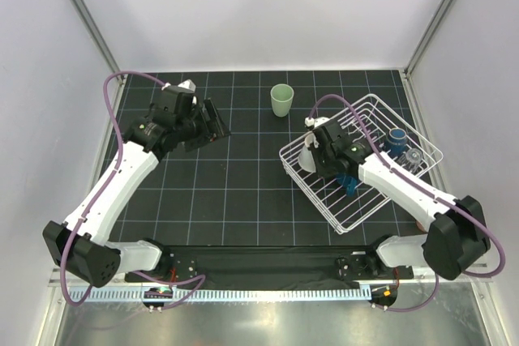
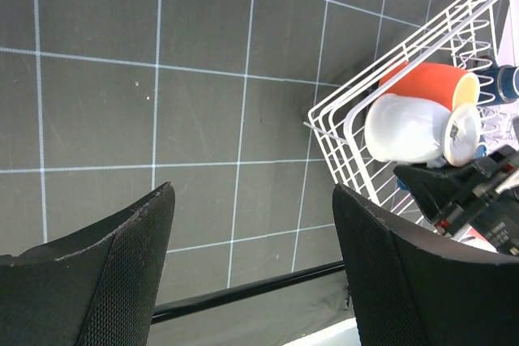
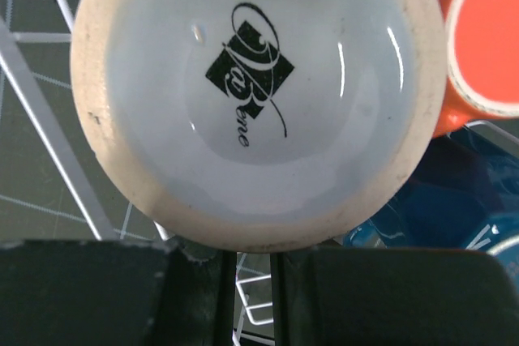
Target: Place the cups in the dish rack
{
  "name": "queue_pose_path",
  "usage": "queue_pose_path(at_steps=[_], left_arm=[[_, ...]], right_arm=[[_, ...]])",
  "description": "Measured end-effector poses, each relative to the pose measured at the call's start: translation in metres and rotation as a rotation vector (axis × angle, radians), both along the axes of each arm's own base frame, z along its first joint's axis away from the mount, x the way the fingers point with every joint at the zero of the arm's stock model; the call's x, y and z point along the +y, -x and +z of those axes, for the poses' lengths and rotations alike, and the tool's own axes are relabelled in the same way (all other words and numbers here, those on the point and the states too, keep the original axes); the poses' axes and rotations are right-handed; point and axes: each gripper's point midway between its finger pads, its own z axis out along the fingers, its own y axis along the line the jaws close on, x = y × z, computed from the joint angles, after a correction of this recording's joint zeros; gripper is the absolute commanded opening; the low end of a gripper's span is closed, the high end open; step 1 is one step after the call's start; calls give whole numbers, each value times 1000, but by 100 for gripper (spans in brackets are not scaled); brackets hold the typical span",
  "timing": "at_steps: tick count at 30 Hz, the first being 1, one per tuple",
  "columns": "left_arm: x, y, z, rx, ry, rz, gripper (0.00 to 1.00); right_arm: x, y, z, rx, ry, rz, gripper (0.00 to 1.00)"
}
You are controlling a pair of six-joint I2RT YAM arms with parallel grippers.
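Dish rack (image 1: 354, 207) at the table's (image 1: 227, 192) right, mugs (image 2: 409, 129) lying inside its left corner, tumbler (image 1: 281, 100) standing apart beyond that corner

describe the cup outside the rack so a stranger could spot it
Start at the white wire dish rack on the right of the black grid mat. Beyond its left corner stands a pale green tumbler, upright, handleless, the only cup outside the rack.
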Motion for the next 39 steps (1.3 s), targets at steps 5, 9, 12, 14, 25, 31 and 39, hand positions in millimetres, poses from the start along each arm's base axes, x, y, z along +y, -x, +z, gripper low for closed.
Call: queue_pose_path(at_steps=[5,9,12,14,25,31,39], left_arm=[[3,2,-3,14,-16,8,76],[6,5,-6,24,-30,11,76],[9,5,-8,30,-43,20,76],[11,6,-9,35,-51,25,76],[12,9,-7,44,-57,27,76],[11,7,-3,36,-51,25,77],[4,8,-9,70,-34,-4,77]], right_arm=[[4,-9,-12,2,16,-5,4],[6,-15,-23,9,35,-8,4],[8,-17,-33,21,52,-6,4],[9,-15,-40,30,59,-1,4],[10,-17,-51,17,70,-19,7],[12,-14,-53,10,59,-33,38],[12,-6,-52,10,48,-47,54]])
